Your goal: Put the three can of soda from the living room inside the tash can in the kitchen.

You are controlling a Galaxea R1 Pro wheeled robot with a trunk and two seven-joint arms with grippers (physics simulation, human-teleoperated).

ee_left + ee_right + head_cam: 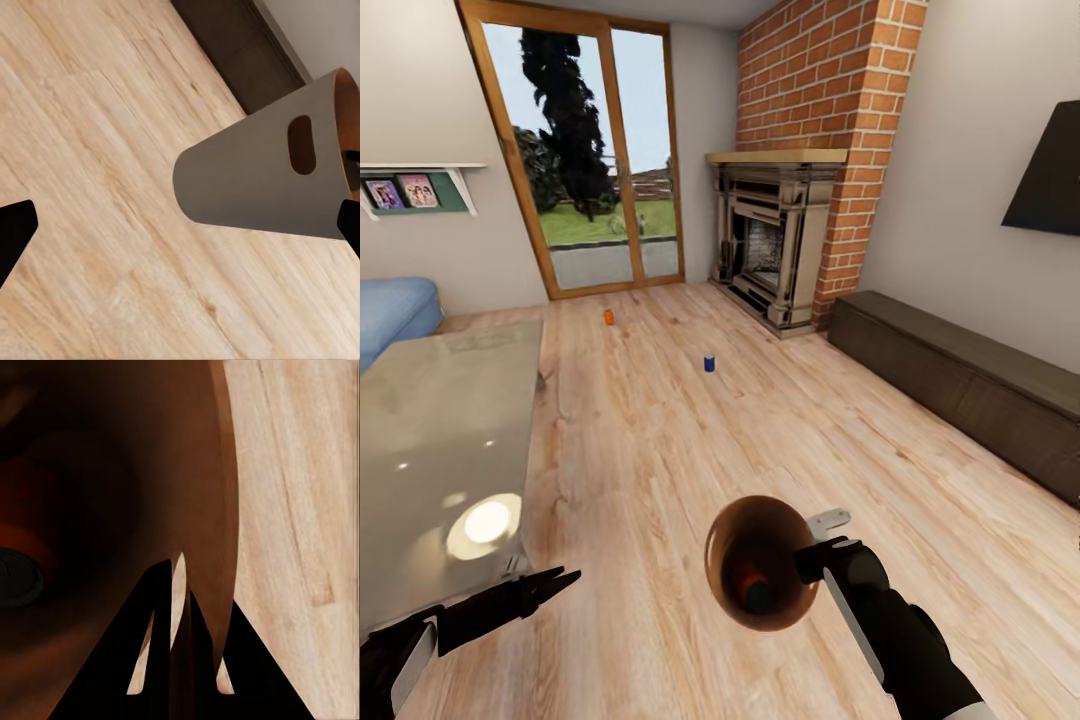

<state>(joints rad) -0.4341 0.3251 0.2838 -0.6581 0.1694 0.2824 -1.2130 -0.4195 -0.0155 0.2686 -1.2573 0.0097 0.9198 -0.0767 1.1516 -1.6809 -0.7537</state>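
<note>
Right now your right gripper [812,560] is clamped on the rim of the bucket [760,562], one finger inside the copper wall and one outside, as the right wrist view shows with the fingers [161,660] pinching the thin rim [225,510] between them. Held that way, the bucket hangs off the floor, tilted so its mouth faces up toward your head camera, and something orange with a dark round end [15,577] lies deep inside it, most likely a can, though it is too dim to be sure. Beside those fingers, across a strip of bare floor [650,480], your left gripper [545,583] holds nothing; its fingertips are spread apart, as the left wrist view shows, so it is open. From the left wrist view you see the bucket's grey outside [255,187] with its oval handle slot [301,144], apart from the two dark fingertips [15,232] at the edges. Just past the left fingers runs the glass table [440,440]. Well ahead of both grippers, a blue can [710,363] stands upright on the floor, and farther still an orange can [609,316] stands near the glass doors [595,160]. Beyond them are the brick fireplace [780,240], the sofa [395,310] and a low dark cabinet [960,385].
</note>
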